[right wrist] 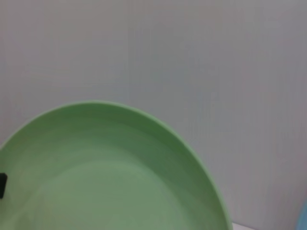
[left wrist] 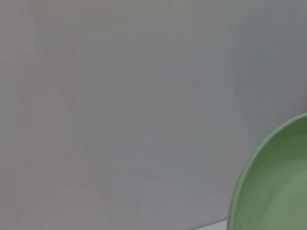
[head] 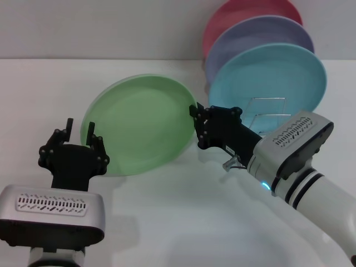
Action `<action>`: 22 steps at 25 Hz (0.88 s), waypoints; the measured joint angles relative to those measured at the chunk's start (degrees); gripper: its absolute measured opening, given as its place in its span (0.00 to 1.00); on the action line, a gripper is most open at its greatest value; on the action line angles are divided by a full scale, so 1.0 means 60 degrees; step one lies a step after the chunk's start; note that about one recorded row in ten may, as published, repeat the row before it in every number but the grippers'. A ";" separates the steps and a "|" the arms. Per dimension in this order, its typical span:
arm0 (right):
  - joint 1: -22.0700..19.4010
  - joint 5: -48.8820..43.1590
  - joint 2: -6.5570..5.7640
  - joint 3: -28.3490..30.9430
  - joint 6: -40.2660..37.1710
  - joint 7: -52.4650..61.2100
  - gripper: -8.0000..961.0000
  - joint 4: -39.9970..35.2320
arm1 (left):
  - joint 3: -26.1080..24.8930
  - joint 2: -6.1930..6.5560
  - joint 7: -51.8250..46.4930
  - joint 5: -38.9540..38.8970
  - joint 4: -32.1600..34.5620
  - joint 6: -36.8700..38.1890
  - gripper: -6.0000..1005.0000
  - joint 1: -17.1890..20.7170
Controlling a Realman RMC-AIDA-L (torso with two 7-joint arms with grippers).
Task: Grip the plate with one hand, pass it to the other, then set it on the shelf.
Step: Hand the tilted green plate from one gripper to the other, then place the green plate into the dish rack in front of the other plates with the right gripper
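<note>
The light green plate [head: 139, 128] is held off the table, standing nearly upright and facing me. My right gripper [head: 197, 125] is shut on its right rim. My left gripper [head: 80, 132] is open at the plate's left rim, with one finger on each side of the edge; I cannot tell whether they touch it. The plate fills the lower part of the right wrist view [right wrist: 105, 182] and shows at one corner of the left wrist view [left wrist: 278, 187]. The shelf [head: 269, 109], a thin silver wire rack, stands behind my right arm at the right.
A turquoise plate [head: 272, 78], a lavender plate [head: 261, 36] and a pink plate [head: 239, 14] stand upright in a row at the rack, back right. The white table [head: 183, 222] runs to a pale wall behind.
</note>
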 joint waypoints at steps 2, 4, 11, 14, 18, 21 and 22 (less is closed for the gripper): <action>-0.0008 0.0000 0.0002 0.0000 -0.0002 -0.0016 0.03 0.0002 | -0.0012 0.0009 -0.0001 0.0000 -0.0002 0.0039 0.22 0.0012; -0.0018 0.0014 0.0003 0.0001 -0.0003 -0.0020 0.03 0.0005 | -0.0014 0.0014 -0.0001 0.0000 -0.0002 0.0059 0.26 0.0017; -0.0037 0.0040 0.0004 0.0117 -0.0009 -0.0027 0.03 0.0000 | -0.0041 0.0090 -0.0390 0.0654 0.0446 0.0390 0.48 0.0392; -0.0046 0.0013 0.0004 0.0271 -0.0010 -0.0027 0.03 -0.0019 | -0.0055 0.0143 -0.1263 0.1918 0.0703 0.0879 0.56 0.0946; -0.0024 0.0006 -0.0020 0.0372 -0.0137 -0.0028 0.03 -0.0022 | -0.0500 0.0261 -0.2562 0.3272 0.0873 0.1129 0.56 0.1584; -0.0042 -0.0001 -0.0025 0.0373 -0.0305 -0.0028 0.03 -0.0022 | -0.0647 0.0340 -0.3053 0.3638 0.0889 0.1321 0.56 0.1741; -0.0054 -0.0004 -0.0030 0.0374 -0.0403 -0.0028 0.03 -0.0021 | -0.0707 0.0396 -0.3211 0.3709 0.0919 0.1446 0.56 0.1785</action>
